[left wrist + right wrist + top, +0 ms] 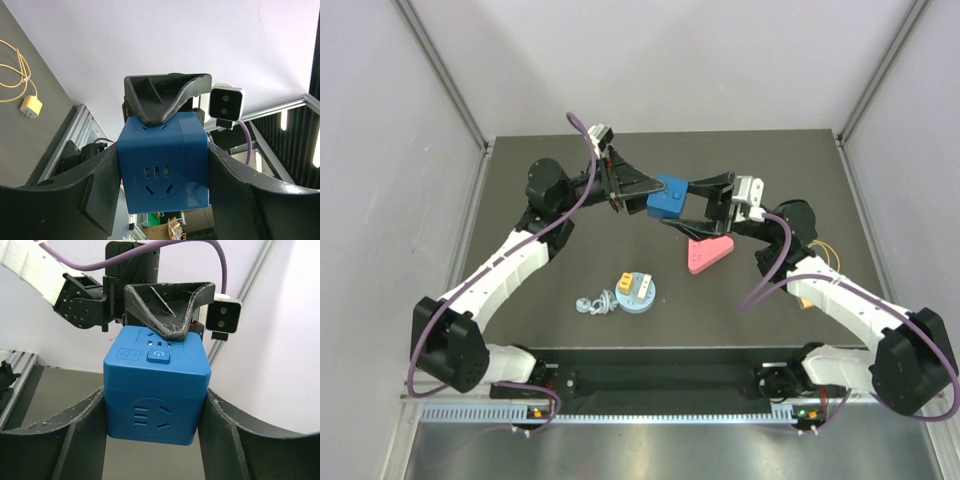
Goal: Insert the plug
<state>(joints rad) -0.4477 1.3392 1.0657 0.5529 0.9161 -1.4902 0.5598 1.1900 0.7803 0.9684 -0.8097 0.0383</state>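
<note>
Both aloft, left claw (642, 193) and right claw (692, 204) around cube (668, 197)

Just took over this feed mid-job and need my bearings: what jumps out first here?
A blue cube socket hangs in mid-air over the middle of the table, pinched at once by the left claw from one side and the right claw from the other. Below it on the table lie a pink wedge and a round light-blue holder carrying a yellow and a white piece.
</note>
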